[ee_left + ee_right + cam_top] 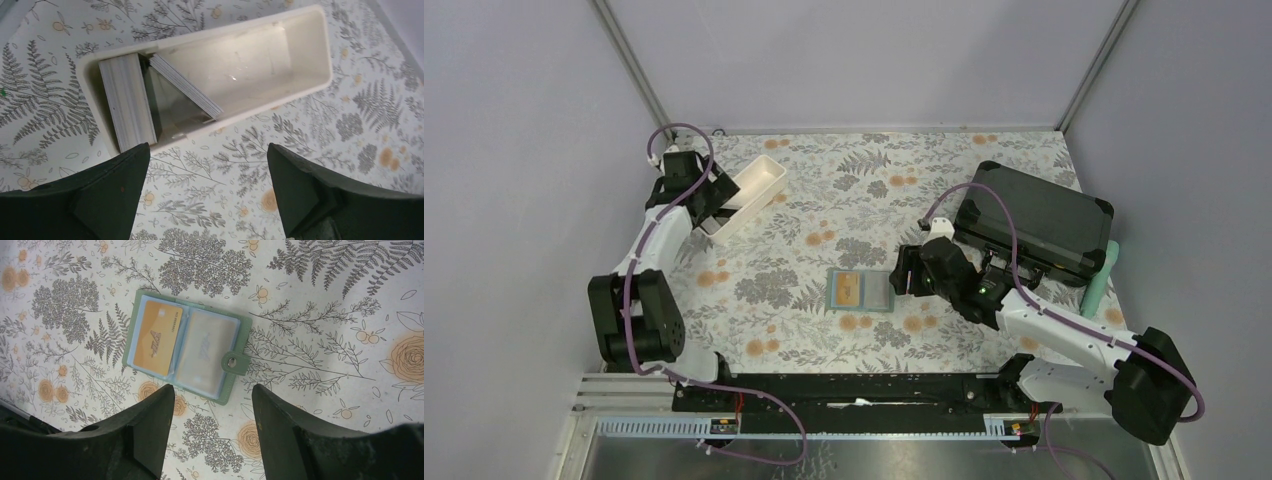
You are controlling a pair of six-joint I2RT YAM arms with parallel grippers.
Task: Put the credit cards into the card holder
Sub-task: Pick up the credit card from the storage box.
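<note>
While hanging over the tray (260, 65) at the far left of the table (844, 190), holds the left tool (207, 167) wide and empty, likely lined up to pick from the cards (127, 102) stacked on edge at one end. Holds the right tool (212, 402) partly open and empty too, just above the holder (235, 363) at mid-table. Lies opened flat, pockets up, ready to take cards; carries a gold card (155, 337) in one pocket, seemingly a pale card (202, 352) beside it. Probably calls for another card from the tray.
</note>
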